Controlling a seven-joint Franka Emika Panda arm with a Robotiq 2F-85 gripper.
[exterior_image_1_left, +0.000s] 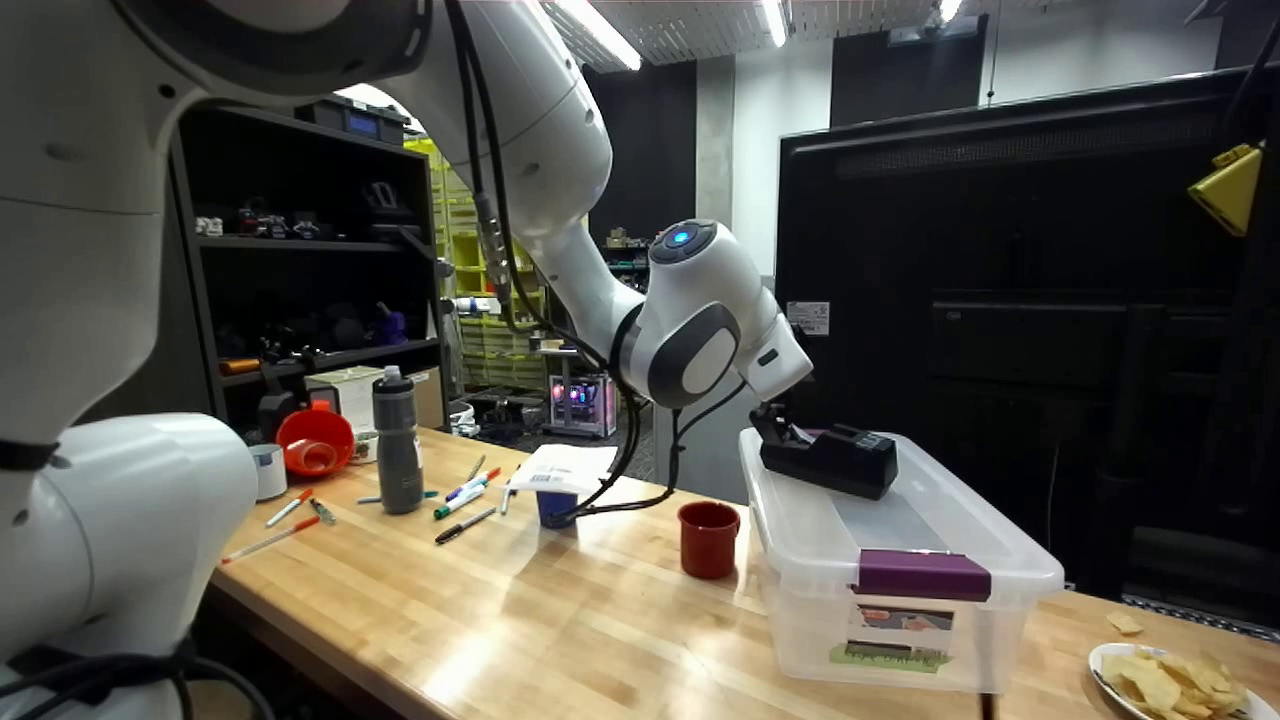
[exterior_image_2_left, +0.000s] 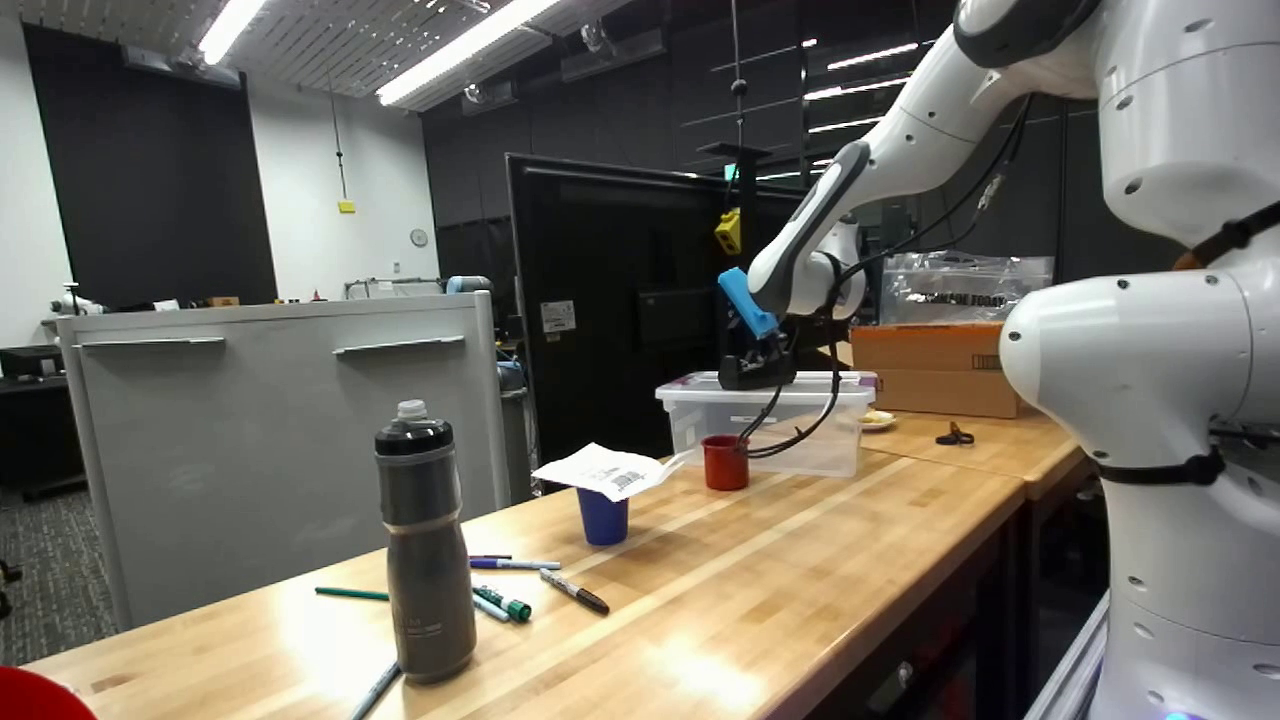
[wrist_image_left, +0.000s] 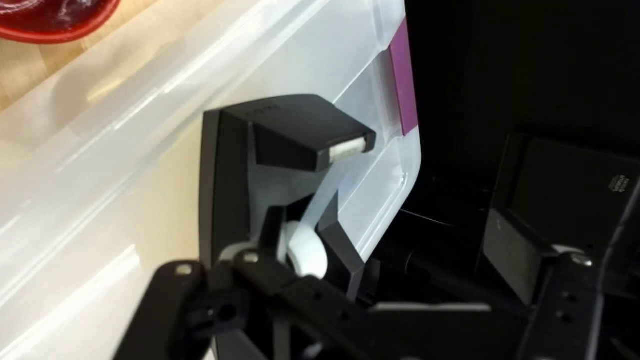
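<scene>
Exterior views share the table (exterior_image_1_left: 600, 620); wrist view looks down.

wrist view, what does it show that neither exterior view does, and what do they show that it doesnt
Only the wrist view: the flat grey finger pad of the open black gripper.
Only the exterior views: the tall grey plastic bottle, round blue cup and round white plate.
Shared: the clear rectangular plastic bin, round red mug and the gripper.

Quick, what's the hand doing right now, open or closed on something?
Hand: open, right by the tape dispenser but not gripping it.
</scene>
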